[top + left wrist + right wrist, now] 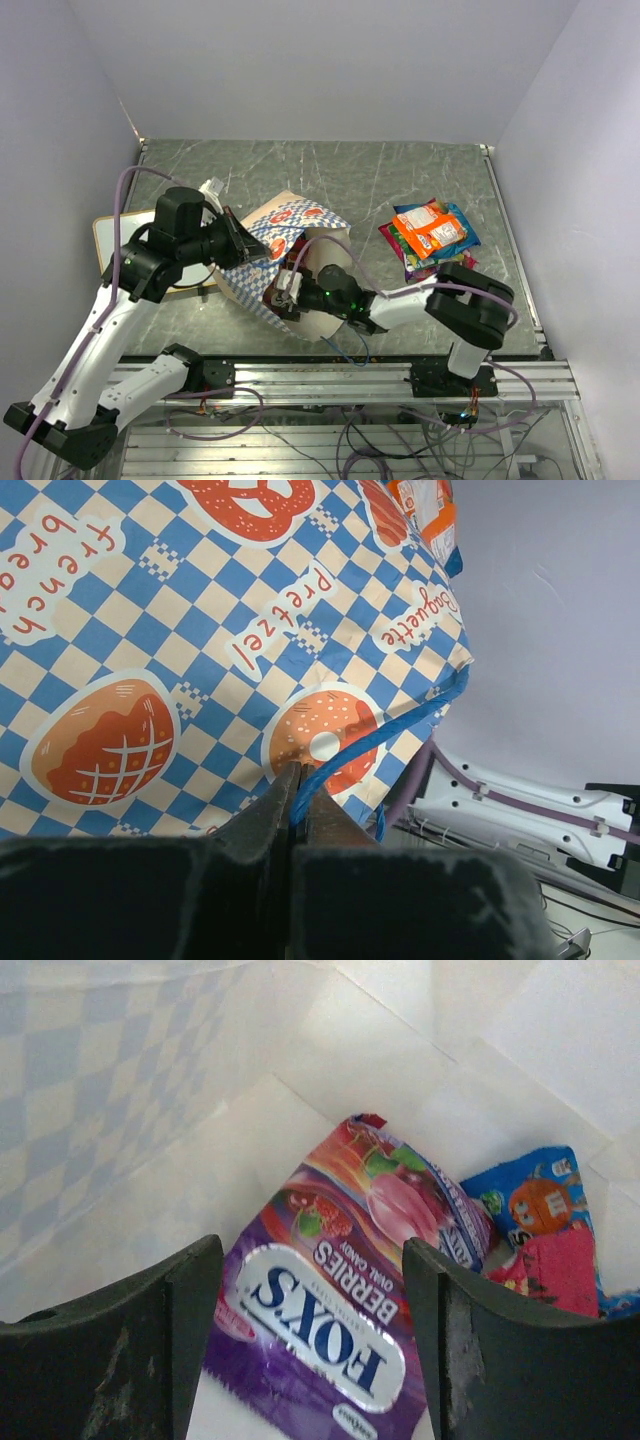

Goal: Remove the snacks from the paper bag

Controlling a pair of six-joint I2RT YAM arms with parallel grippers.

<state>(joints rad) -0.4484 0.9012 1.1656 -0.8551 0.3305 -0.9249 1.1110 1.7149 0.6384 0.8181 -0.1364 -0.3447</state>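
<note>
The left hand (262, 250) is at the paper bag's (300, 222) left edge, the right hand (284, 290) in its mouth, snacks (432, 232) piled right of it; closer, the left hand is clenched on one of its blue cords (400, 726); the right hand, released, straddles a purple packet (325, 1310) inside.

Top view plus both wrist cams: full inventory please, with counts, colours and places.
paper bag: 1, cream with blue-and-white checks and orange bread prints, centre-left of the table, mouth toward the right arm
blue cord handles: 2 seen, blue, at the bag's edge
snacks in bag: 3 visible on the cream inside: purple Fox's Berries packet, blue packet, pink-red packet
snacks on table: one stack, exact count unclear, orange on top over blue, green and purple, right of the bag
white board: 1, white, left table edge, partly under the left arm
table: 1, grey-green marbled
left gripper: shut on a blue cord handle
right gripper: open, inside the bag, fingers either side of the purple packet
</note>
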